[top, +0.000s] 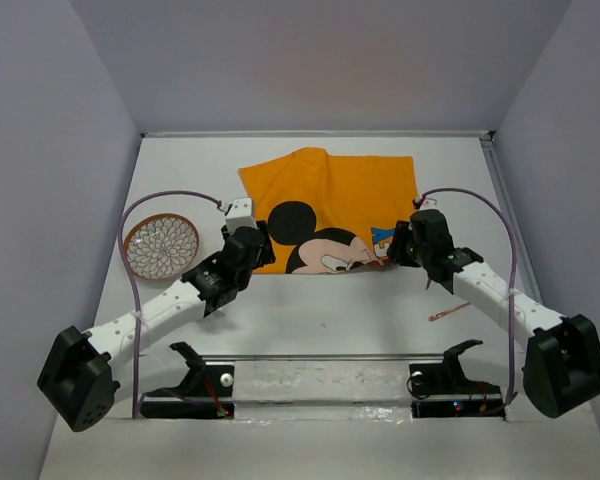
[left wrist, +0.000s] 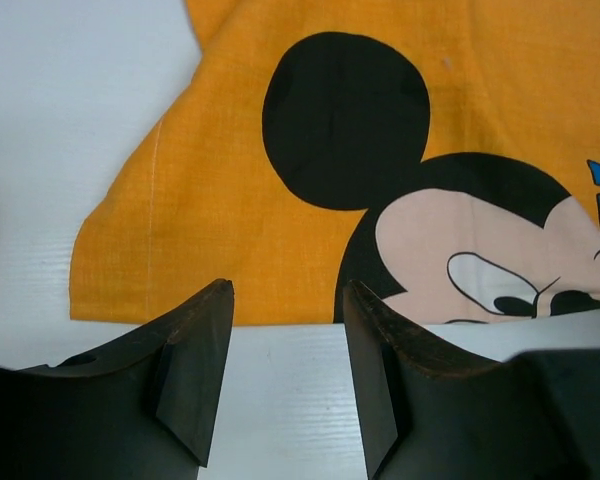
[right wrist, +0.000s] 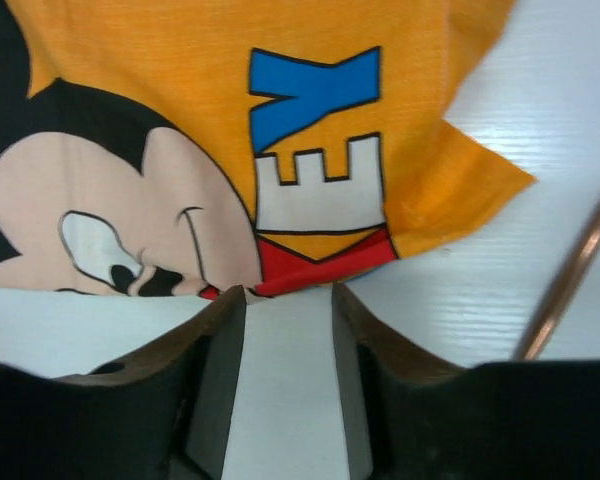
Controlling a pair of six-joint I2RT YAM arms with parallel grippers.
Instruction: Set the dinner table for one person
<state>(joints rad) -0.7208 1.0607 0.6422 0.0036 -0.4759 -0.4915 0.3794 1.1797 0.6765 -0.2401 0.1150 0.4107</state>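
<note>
Both parted and empty, left claw point(left wrist: 288, 300) and right claw point(right wrist: 285, 295) face the cloth's point(top: 330, 190) near edge, which stretches crosswise just ahead on the table point(top: 330, 325)

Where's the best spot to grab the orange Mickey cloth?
Probably its near edge, pinched from the robot's side. The cloth lies flat on the table, so only a thin edge can be nipped, and that edge lies right before the fingers.
</note>
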